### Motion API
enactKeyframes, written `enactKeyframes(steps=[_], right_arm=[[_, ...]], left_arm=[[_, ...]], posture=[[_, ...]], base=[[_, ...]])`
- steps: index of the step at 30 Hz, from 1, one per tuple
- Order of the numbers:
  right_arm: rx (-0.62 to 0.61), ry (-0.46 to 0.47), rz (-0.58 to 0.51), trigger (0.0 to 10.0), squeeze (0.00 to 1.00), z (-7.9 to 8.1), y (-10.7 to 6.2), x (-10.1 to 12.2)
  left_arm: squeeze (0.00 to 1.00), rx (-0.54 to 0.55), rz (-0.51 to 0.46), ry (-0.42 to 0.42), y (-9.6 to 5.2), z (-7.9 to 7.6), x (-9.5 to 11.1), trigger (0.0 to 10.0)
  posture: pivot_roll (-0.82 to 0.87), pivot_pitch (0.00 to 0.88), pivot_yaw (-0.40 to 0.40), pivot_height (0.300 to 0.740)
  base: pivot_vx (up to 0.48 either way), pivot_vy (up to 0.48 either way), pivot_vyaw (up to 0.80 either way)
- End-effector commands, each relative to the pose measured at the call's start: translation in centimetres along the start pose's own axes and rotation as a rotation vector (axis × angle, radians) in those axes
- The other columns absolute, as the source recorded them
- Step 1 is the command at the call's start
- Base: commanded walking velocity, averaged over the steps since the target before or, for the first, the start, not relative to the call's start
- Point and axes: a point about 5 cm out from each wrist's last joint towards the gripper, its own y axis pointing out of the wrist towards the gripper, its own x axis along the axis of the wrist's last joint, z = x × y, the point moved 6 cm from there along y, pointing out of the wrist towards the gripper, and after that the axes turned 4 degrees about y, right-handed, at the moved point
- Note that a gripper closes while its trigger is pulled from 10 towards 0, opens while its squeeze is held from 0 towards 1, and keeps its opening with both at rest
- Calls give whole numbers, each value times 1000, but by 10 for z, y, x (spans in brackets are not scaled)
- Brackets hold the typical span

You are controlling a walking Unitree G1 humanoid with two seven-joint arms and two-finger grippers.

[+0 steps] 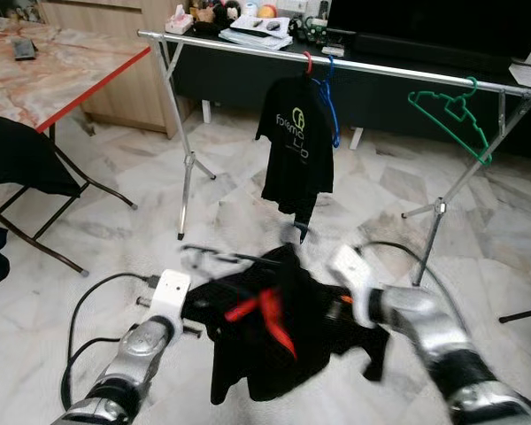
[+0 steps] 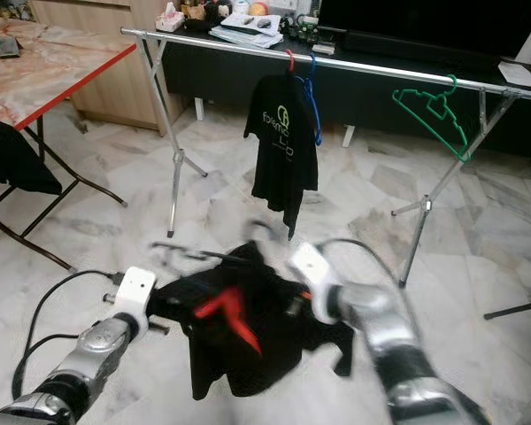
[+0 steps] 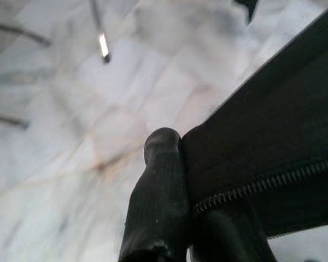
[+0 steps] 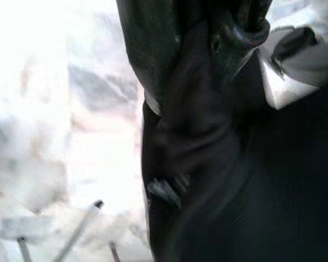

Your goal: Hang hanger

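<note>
Left wrist view gives me my nearest look: my left gripper [image 3: 175, 218] has its black fingers [image 3: 156, 207] pinched closed on a fold of the black zippered garment [image 3: 273, 136], the zip teeth running right along the finger. From the head camera I see that same limp black garment [image 1: 279, 332] slung between my two arms above the white marble floor [image 1: 124, 230], with a black hanger [image 1: 265, 319] at its top, its hook showing. My right gripper [image 4: 208, 60] is clamped on the garment's other side, though the picture is blurred. Farther off stands a long silver clothes rail on folding legs [image 1: 248, 46]. From it hangs a black T-shirt [image 1: 294, 142] with pale lettering I can partly read as "Forema", a bare blue hanger [image 1: 330, 102] just beside it, and a green hanger [image 1: 451, 111] well apart to my right.
</note>
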Motion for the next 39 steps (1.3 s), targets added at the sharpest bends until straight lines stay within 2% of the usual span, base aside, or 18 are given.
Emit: enactKeyframes(steps=[1, 6, 9, 12, 14, 15, 18, 20, 23, 25, 26, 27, 28, 30, 32, 39], right_arm=[[0, 22, -16, 0, 0, -1, -4, -4], [72, 38, 47, 0, 0, 8, -15, -37], [130, 38, 50, 0, 0, 13, -22, -44], [115, 35, 51, 0, 0, 11, -22, -45], [73, 24, 28, 0, 0, 6, -21, -41], [72, 46, -48, 0, 0, 5, -19, -27], [190, 54, -175, 0, 0, 21, -15, -5], [261, 39, -196, 0, 0, 31, -15, -2], [285, 42, -205, 0, 0, 34, -15, 0], [283, 62, -249, 0, 0, 32, -13, 9], [364, 53, -227, 0, 0, 42, -15, 7], [364, 53, -227, 0, 0, 42, -15, 7], [460, 18, -149, 0, 0, 54, -19, -6], [508, -28, -64, 0, 0, 60, -22, -18], [504, -100, 78, 0, 0, 59, -24, -40], [448, -164, 215, 0, 0, 49, -27, -60]], left_arm=[[0, 16, 49, 4, -3, 4, -13, 0], [0, 12, 62, 10, -3, 4, -16, 0], [0, 12, 68, 14, -4, 4, -18, 0], [0, 13, 68, 14, -4, 5, -18, 0], [0, 13, 59, 8, -4, 4, -15, 0], [0, 0, 41, 5, -3, 2, -11, 0], [0, -28, 19, 2, -2, -4, -6, 0], [0, -45, 15, -2, -1, -6, -4, 0], [0, -57, 10, -4, -1, -7, -3, 0], [0, -97, 8, 3, -1, -13, -1, 0], [0, -114, 26, 13, -1, -16, -3, 0], [0, -114, 26, 13, -1, -16, -3, 0], [0, -104, 42, 17, -1, -14, -6, 0], [0, -92, 48, 16, 0, -11, -7, 0], [0, -81, 43, 15, 0, -6, -3, 0], [0, -76, 40, 13, 1, -4, -2, 0]], posture=[[-53, 120, -60, 740], [-53, 125, -55, 740], [-55, 127, -54, 740], [-56, 132, -54, 740], [-55, 134, -54, 740], [-53, 135, -54, 740], [-51, 136, -54, 740], [-46, 139, -55, 740], [-46, 139, -56, 740], [-45, 139, -55, 740], [-41, 140, -54, 740], [-41, 140, -54, 740], [-43, 140, -54, 740], [-43, 141, -54, 740], [-45, 139, -55, 740], [-42, 142, -55, 740]], base=[[0, 0, 0], [0, 0, 0], [0, 0, 0], [0, 0, 0], [0, 0, 0], [0, 0, 0], [0, 0, 0], [0, 0, 0], [0, 0, 0], [0, 0, 0], [0, 0, 0], [0, 0, 0], [0, 0, 0], [0, 0, 0], [0, 0, 0], [0, 0, 0]])
